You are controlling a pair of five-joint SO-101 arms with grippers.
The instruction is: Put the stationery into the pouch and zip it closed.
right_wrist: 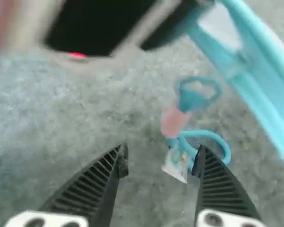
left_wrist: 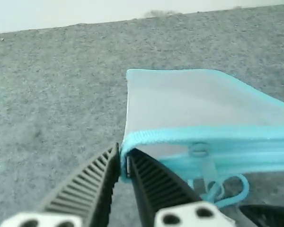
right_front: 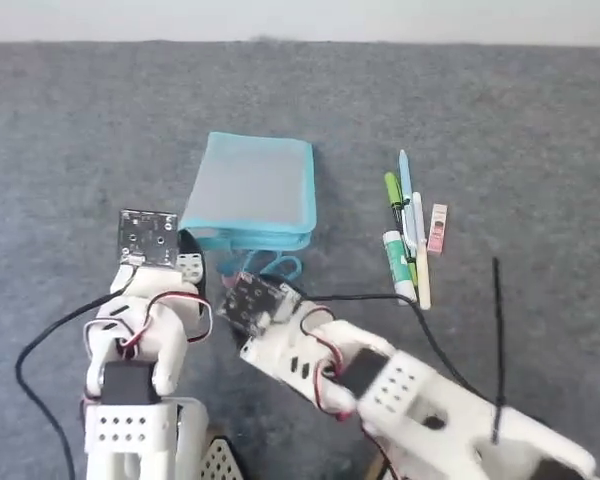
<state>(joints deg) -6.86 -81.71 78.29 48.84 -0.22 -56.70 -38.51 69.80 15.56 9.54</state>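
Barely begun: pens [right_front: 408, 230] lie outside the pouch [right_front: 250, 190], right of centre; left claw [left_wrist: 124, 158] pinches its corner, right claw [right_wrist: 161, 161] gapes by the zip pull [right_wrist: 194, 94].

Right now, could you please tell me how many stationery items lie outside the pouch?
5, clustered right of the pouch: green marker, blue pen, white pen, pink eraser, white stick. Overlapping, so one may be hidden.

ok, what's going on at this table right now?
The left gripper is shut on a corner of the pouch. The right gripper is open next to the zipper pull, not gripping it. The stationery lies on the table beside the pouch, none of it picked up.
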